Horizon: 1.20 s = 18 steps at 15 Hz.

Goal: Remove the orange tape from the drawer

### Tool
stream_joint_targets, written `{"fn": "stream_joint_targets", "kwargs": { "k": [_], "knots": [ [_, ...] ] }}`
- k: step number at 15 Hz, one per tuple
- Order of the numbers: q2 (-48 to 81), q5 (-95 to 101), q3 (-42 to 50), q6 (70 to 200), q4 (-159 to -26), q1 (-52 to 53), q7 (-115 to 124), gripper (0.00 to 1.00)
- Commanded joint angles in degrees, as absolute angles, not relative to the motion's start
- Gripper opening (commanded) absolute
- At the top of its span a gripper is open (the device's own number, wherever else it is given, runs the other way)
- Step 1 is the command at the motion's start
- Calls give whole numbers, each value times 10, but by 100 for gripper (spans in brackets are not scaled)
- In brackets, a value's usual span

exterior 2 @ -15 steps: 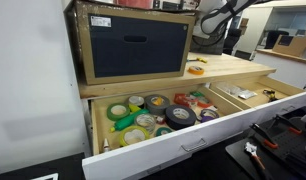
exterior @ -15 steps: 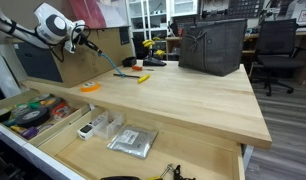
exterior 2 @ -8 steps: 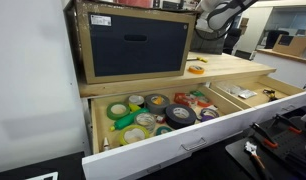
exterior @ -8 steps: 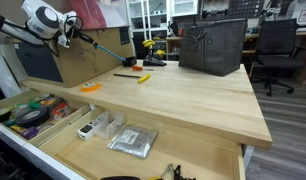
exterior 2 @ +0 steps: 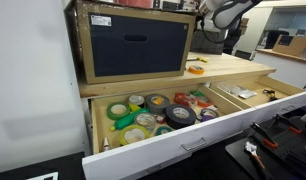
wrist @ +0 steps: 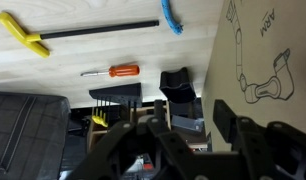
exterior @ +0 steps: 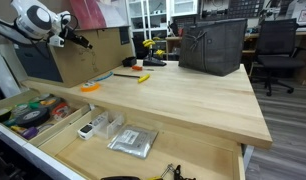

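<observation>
My claw [exterior: 81,41] hangs high above the far corner of the bench [exterior: 183,100], beside the cardboard box [exterior: 91,52]. In the wrist view its two fingers [wrist: 225,122] stand spread apart with nothing pinched between them; through the gap I see only clutter behind the bench.

The orange tape [exterior: 90,87] lies flat on the bench top, near the front edge in front of the cardboard box, outside the drawer [exterior 2: 178,142] and well apart from the claw. An exterior view from the drawer side shows the same orange ring [exterior 2: 196,69] on the wood, above and behind the pulled-out drawer.

The drawer is open. Its near compartment holds a crowd of other rolls, among them a black roll [exterior 2: 179,114] and a green roll [exterior 2: 117,111].

Under my wrist camera the bench carries a long black tool with a yellow handle [wrist: 81,32], an orange-handled screwdriver [wrist: 115,71] and a blue piece [wrist: 171,16] at the top edge. A dark fabric bin [exterior: 211,47] stands further along the bench.
</observation>
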State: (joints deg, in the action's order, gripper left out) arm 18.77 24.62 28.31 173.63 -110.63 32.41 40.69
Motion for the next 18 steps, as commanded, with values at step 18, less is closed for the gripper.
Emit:
{"fn": "stream_joint_targets", "kwargs": {
  "k": [18],
  "knots": [
    [-135,21,-71,1345,-1365,108,41,100]
  ]
}}
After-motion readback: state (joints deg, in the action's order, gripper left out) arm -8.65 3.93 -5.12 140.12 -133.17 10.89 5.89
